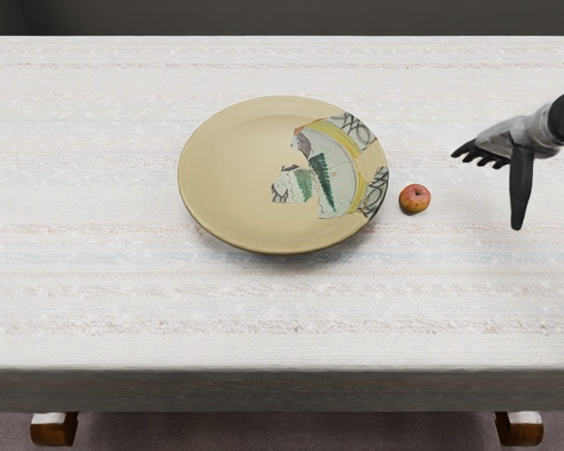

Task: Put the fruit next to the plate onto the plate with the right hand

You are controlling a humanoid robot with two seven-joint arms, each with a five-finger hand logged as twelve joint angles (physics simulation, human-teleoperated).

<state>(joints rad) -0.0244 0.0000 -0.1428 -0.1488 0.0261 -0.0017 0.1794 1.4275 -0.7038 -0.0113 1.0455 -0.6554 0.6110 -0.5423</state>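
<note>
A small red-and-yellow apple [415,198] lies on the pale tablecloth [122,272], just beside the right rim of a tan plate [235,169] with a painted patch on its right half. Well to the apple's right, the robot's right hand [504,160] hangs above the table, fingers spread and empty, one dark finger [520,193] pointing down toward the cloth.

The fruit [415,198] lies on the counter [122,301], left of the fingers [479,153] of the right hand [512,141] and apart from them. The plate [230,169] sits further left of the fingers, just beside the fruit.
</note>
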